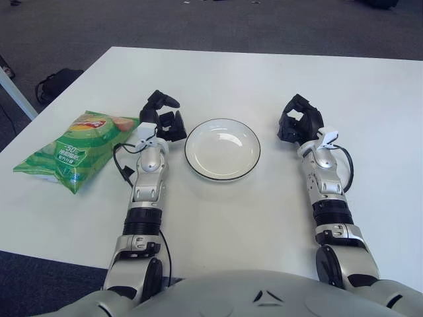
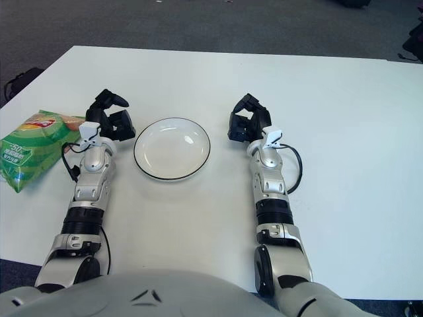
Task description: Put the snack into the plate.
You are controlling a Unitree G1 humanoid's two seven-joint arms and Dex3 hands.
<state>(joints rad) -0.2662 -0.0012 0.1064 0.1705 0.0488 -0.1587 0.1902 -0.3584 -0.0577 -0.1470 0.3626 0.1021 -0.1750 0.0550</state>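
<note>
Chips bag (image 1: 73,150) on the tabletop (image 1: 225,218): light, crinkly, slippery; you pinch its near edge with the empty, half-curled left robot hand (image 1: 162,119); the right robot hand (image 1: 299,122) idles, curled, beside the plate (image 1: 222,149).

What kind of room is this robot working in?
Probably an office or lab, not a kitchen: a plain white table stands on grey carpet, with a dark bag on the floor. Only a plate and a snack bag lie on it.

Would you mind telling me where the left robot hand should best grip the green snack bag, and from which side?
Probably its near right edge. The snack bag lies flat on the table, just left of the left robot hand, so coming from the right, pinching that crimped edge, seems easiest. The plate sits empty on the hand's other side.
</note>
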